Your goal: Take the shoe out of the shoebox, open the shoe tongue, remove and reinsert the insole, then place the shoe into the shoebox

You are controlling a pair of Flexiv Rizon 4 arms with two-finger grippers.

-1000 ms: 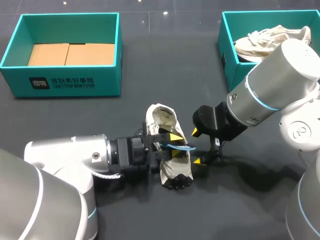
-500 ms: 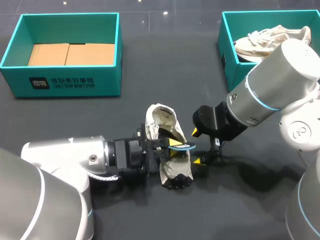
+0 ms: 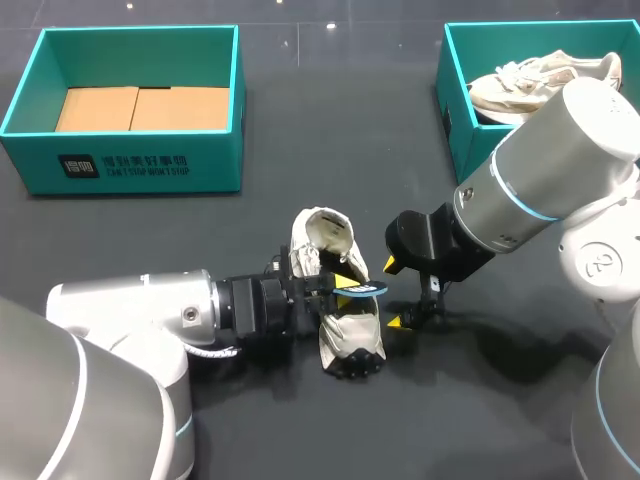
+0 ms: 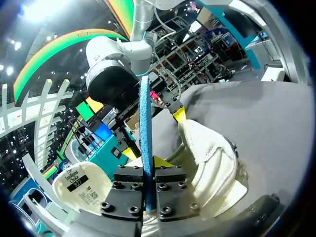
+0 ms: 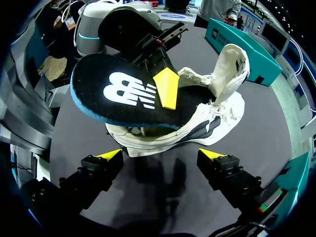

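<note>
Between the fingers of the left hand [image 3: 350,288] the insole [image 5: 123,96] is pinched. The fingers are drawn close on its thin body, and one yellow tip is laid on its black upper face. Just under that hand the shoe [image 3: 348,335] is seen lying on the tabletop [image 3: 300,150]. How much of the insole's far end is lodged inside it cannot be told. The right hand [image 5: 162,155] is spread wide and holds nothing; the shoe lies ahead of its fingers, apart from both tips. The shoebox [image 3: 130,165] is set well away from both hands.

The reinsertion step is judged to be under way, and the main risk comes from the shoe being unheld. If the insole is caught at the collar or toe, the shoe could be pushed along with it or rolled over. A slip is also possible, since the insole is gripped only at one small place and is likely to flex. Should it be twisted out of the pinch, reinsertion would be made harder. If the right hand is closed carelessly, the shoe could be pushed aside rather than steadied.
</note>
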